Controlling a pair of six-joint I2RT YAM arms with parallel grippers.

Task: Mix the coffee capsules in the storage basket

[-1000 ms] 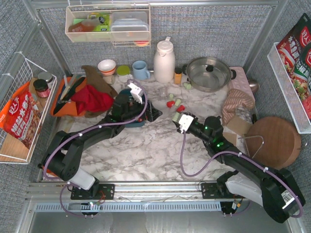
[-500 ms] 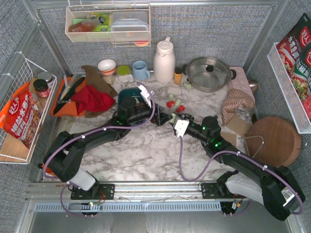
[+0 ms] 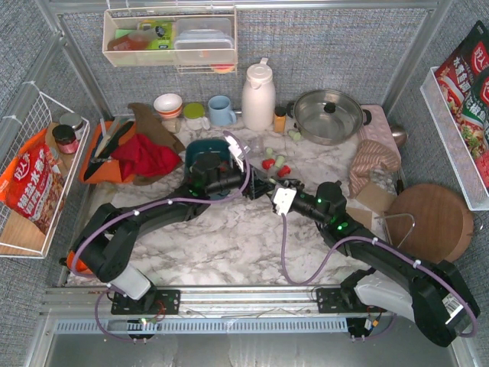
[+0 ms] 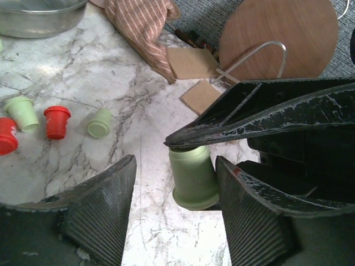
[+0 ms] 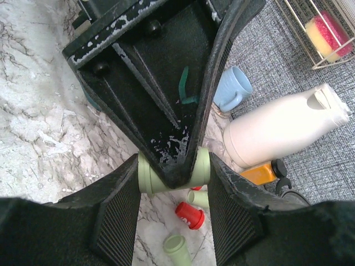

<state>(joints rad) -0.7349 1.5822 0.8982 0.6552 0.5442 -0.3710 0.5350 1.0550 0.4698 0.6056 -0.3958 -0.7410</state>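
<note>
Held capsule: pale mint green
Loose capsules: bright red, pale green
Basket: dark teal
Table: white marble, grey veins
Towel: pinkish brown, thin pale stripes
Mug: light blue
Jug: cream

The right gripper pinches a pale green capsule end to end between its ribbed pads. The left gripper, black and scuffed, fills the top middle. Its tapered tip lies across the held capsule's middle and hides it. Beyond the pads, a red capsule and two loose green capsules sit close together on the marble worktop. At the worktop's far edge, against grey woven cloth, are an orange bottle, a white jug and a blue mug. A wire basket in the top right corner holds a sponge.
</note>
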